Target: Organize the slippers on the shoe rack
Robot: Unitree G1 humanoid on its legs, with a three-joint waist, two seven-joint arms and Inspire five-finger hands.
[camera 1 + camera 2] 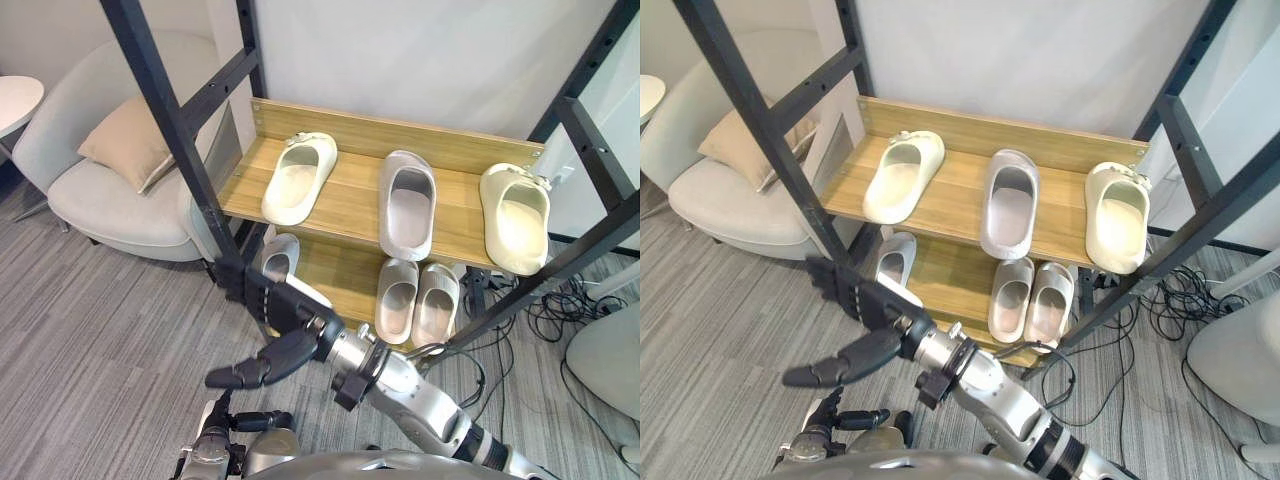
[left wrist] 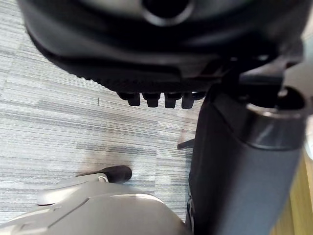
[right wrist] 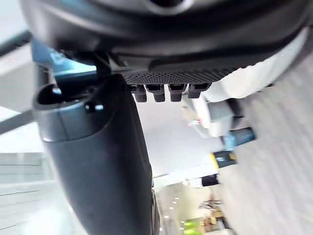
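Note:
The wooden shoe rack (image 1: 350, 205) has two shelves. On its upper shelf lie a cream slipper (image 1: 298, 178) at the left, a grey slipper (image 1: 407, 203) in the middle and a cream slipper (image 1: 515, 217) at the right. The lower shelf (image 1: 335, 270) holds a grey slipper (image 1: 277, 258) at the left and a beige pair (image 1: 417, 300) at the right. My right hand (image 1: 285, 310) hovers open and empty in front of the rack's lower left corner, fingers straight and thumb (image 1: 250, 370) spread. My left hand (image 1: 252, 421) hangs low near the floor, open and empty.
Black metal frame posts (image 1: 170, 120) cross in front of the rack on both sides. A light armchair (image 1: 110, 190) with a tan cushion (image 1: 125, 140) stands at the left. Black cables (image 1: 560, 300) lie on the floor at the right. Grey carpet (image 1: 90, 340) spreads before the rack.

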